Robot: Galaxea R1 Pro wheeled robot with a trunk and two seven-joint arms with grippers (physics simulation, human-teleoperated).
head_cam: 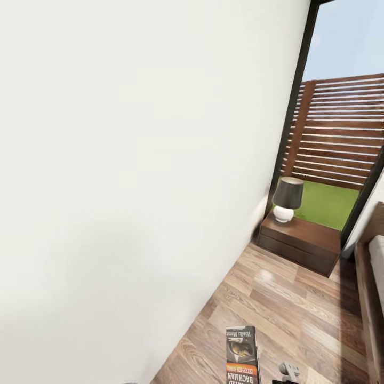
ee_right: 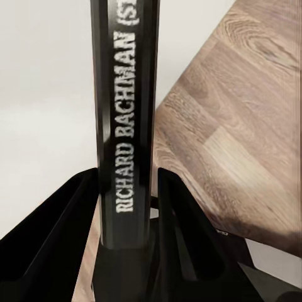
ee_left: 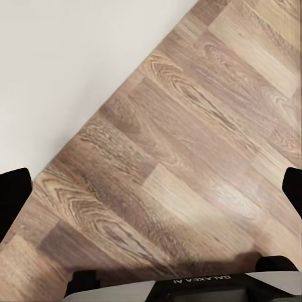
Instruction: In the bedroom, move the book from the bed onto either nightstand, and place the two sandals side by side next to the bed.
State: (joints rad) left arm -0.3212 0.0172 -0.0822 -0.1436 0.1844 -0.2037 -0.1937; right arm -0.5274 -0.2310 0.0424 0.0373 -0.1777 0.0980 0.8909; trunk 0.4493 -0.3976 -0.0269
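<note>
The book (head_cam: 242, 354), a dark paperback with an orange band, hangs above the wood floor at the bottom of the head view. My right gripper (ee_right: 128, 207) is shut on the book (ee_right: 124, 113), whose spine reads "RICHARD BACHMAN" between the two black fingers (ee_right: 182, 233). A dark brown nightstand (head_cam: 301, 239) stands ahead by the white wall, under the tall window. The bed (head_cam: 373, 288) shows as a strip at the right edge. My left gripper (ee_left: 151, 189) is open over bare floor, its fingertips (ee_left: 12, 195) far apart at the picture's sides.
On the nightstand stands a lamp (head_cam: 287, 200) with a dark shade and white base. A white wall (head_cam: 133, 176) runs close along my left. The window (head_cam: 341, 138) shows a slatted fence and grass. A lane of wood floor (head_cam: 288, 304) leads between wall and bed.
</note>
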